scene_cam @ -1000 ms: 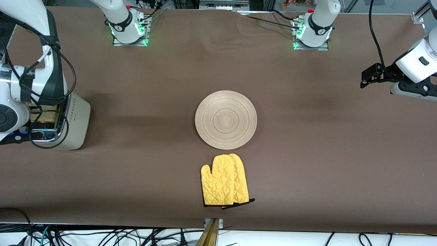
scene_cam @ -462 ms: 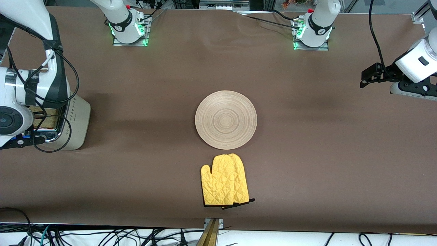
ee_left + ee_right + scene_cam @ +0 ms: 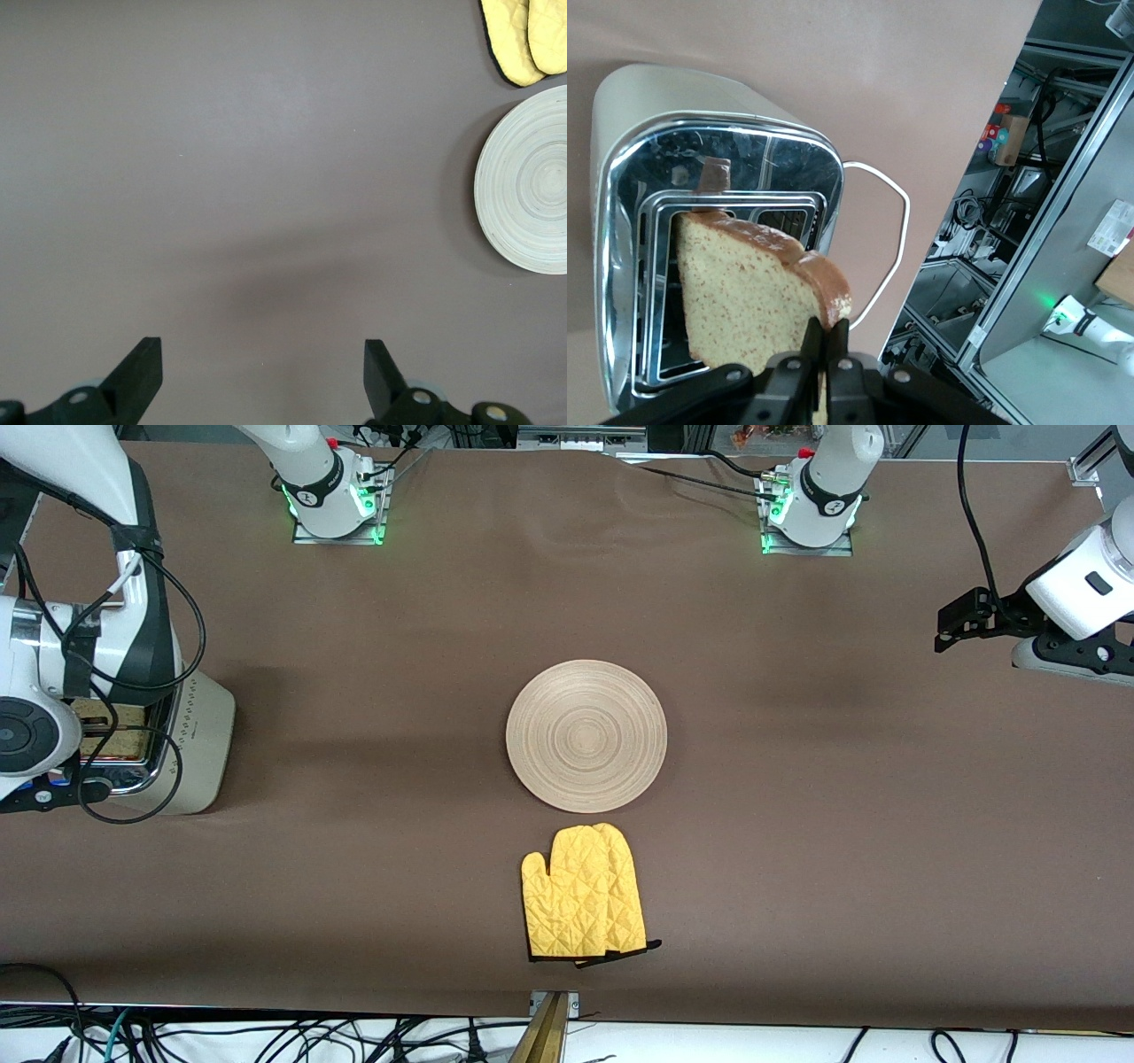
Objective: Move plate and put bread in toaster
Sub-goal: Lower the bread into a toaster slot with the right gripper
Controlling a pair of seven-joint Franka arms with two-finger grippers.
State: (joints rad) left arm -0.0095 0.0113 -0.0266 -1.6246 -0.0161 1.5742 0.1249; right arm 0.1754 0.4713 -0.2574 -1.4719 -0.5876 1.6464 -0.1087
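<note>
The right arm has shifted a little over the toaster (image 3: 190,748) since a second ago; nothing else has moved. The right gripper (image 3: 825,350) hangs above the toaster's chrome top, its jaws clamped on the crust of the bread (image 3: 744,297), whose lower edge sits in a slot. The toaster stands at the right arm's end of the bench (image 3: 797,824). The plate (image 3: 586,735) lies mid-bench, with a yellow oven mitt (image 3: 585,893) near it, closer to the front camera. The left gripper (image 3: 261,372) waits with jaws apart over bare bench toward the left arm's end.
</note>
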